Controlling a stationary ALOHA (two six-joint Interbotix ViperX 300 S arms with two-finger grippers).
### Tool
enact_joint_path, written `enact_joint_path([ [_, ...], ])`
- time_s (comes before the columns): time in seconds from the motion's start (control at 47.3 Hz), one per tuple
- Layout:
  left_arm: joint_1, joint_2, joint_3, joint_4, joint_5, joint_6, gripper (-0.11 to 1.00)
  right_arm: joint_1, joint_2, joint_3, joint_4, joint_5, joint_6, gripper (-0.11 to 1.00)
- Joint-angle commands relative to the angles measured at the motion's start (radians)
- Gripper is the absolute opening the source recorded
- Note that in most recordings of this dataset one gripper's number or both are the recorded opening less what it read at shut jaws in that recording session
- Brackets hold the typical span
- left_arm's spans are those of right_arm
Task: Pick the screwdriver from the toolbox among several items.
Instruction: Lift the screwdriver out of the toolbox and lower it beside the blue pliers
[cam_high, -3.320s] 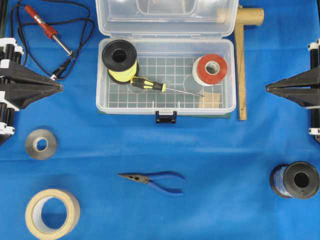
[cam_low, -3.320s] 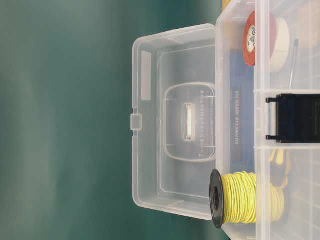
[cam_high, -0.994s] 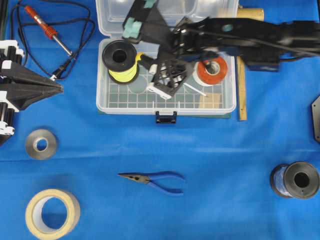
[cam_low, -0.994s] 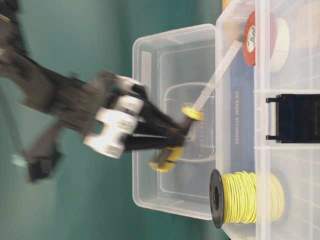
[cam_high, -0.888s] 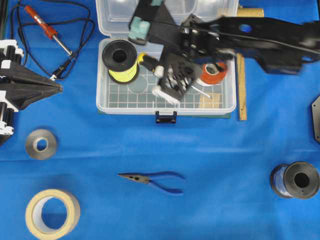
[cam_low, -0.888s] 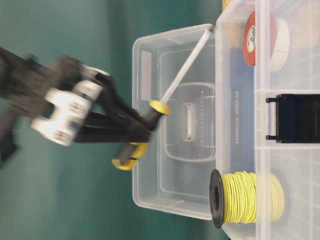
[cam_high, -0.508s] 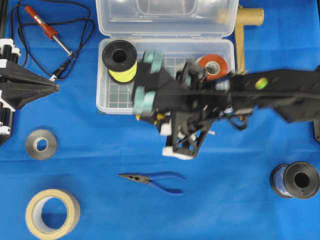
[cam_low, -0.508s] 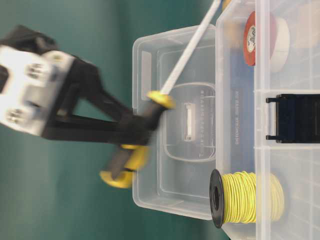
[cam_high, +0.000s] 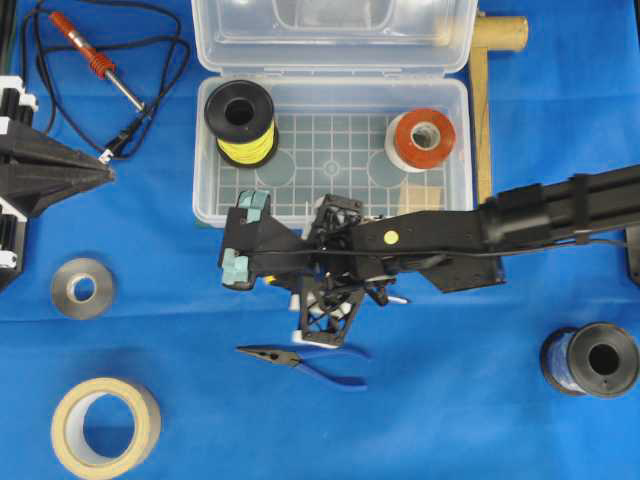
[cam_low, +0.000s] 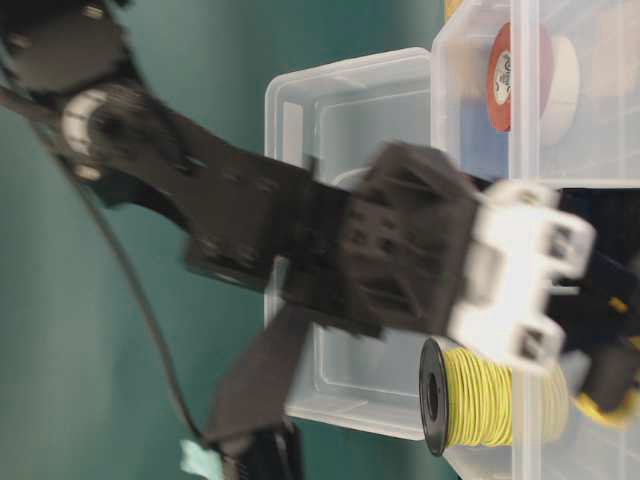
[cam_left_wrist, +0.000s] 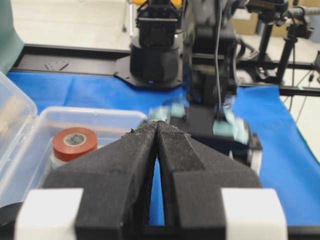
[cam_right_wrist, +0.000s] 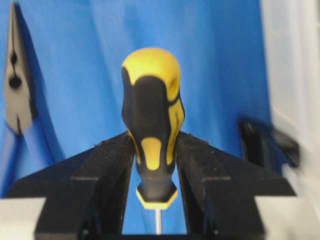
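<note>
My right gripper (cam_right_wrist: 154, 138) is shut on the screwdriver (cam_right_wrist: 152, 115), clamping the lower part of its yellow-and-black handle, with the thin shaft running back between the fingers. From overhead this gripper (cam_high: 318, 300) hangs over the blue cloth just in front of the clear toolbox (cam_high: 462, 150), above the blue-handled pliers (cam_high: 312, 361). The toolbox stands open and holds a black spool of yellow wire (cam_high: 240, 120), a red-and-white tape roll (cam_high: 421, 138) and a small tan block (cam_high: 425, 197). My left gripper (cam_high: 118, 175) rests at the left edge, shut on nothing.
A red soldering iron (cam_high: 95, 60) with a black cord lies at the back left. A grey tape roll (cam_high: 82, 288) and a tan tape roll (cam_high: 105, 425) sit front left, a dark spool (cam_high: 592, 360) front right. A wooden bar (cam_high: 483, 130) lies right of the box.
My right gripper has carried the screwdriver up out of the toolbox and forward over its front wall, down toward the cloth near the pliers. The left arm has stayed put.
</note>
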Motion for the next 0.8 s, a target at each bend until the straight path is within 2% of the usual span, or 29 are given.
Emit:
enact_joint_path([
  [0.0,0.003,0.005,-0.011,-0.002,-0.006,0.002,0.0,0.011,0.006,-0.02,0.02,-0.043,-0.003,0.27],
  [0.148,0.009,0.005,-0.011,-0.002,-0.006,0.002,0.0,0.025,0.052,-0.025,0.06,-0.081,-0.009,0.27],
  [0.465,0.028,0.005,-0.009,-0.002,-0.005,0.002,0.0,0.028,0.069,-0.025,0.063,-0.077,-0.009,0.28],
  [0.508,0.029,0.005,-0.009,-0.002,-0.005,0.002,0.0,0.028,0.063,-0.025,0.06,-0.066,-0.009,0.33],
  [0.634,0.028,0.005,-0.011,-0.002,-0.005,0.002,0.0,0.028,0.009,-0.025,0.032,0.003,-0.009,0.71],
  [0.677,0.028,0.005,-0.009,-0.002,-0.005,0.002,0.0,0.029,-0.031,-0.023,0.015,0.032,-0.008,0.8],
  [0.719,0.028,0.005,-0.011,-0.002,-0.003,0.002,0.0,0.028,-0.066,-0.018,0.0,0.052,-0.008,0.84],
  [0.782,0.029,0.005,-0.009,-0.002,-0.003,0.0,0.0,0.029,-0.126,-0.014,-0.023,0.08,-0.005,0.8],
])
